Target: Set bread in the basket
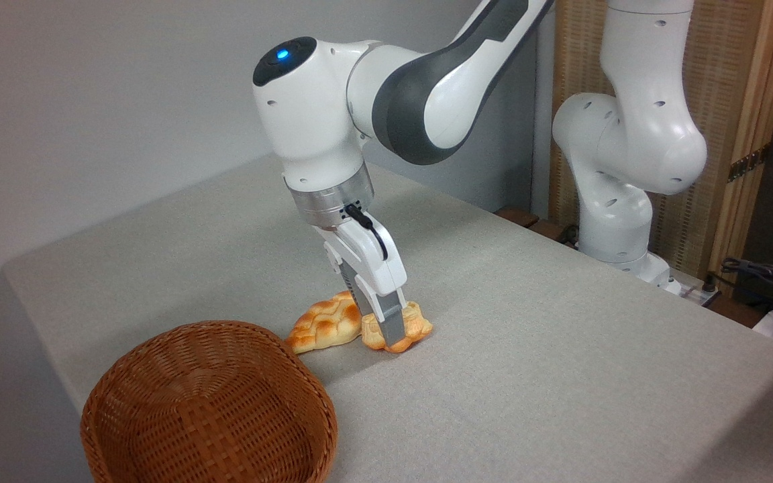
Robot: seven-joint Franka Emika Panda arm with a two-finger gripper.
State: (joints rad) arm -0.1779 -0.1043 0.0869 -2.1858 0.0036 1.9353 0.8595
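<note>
The bread (417,327), a small lumpy bun with golden-orange edges, rests on the grey table just right of centre. My gripper (378,316) has come down over it from above, and its fingers straddle the bun. The near finger (393,325) lies against the bun's front side and the far finger is mostly hidden behind it, but the gripper is not yet shut on the bread. The bun still touches the table. The round brown wicker basket (125,396) stands at the lower left, empty and apart from the gripper.
A long braided golden-brown loaf (323,325) lies directly left of the bun, between it and the basket. My white robot arm's base (618,201) stands at the table's far right edge. Cables (762,275) lie off the table to the right.
</note>
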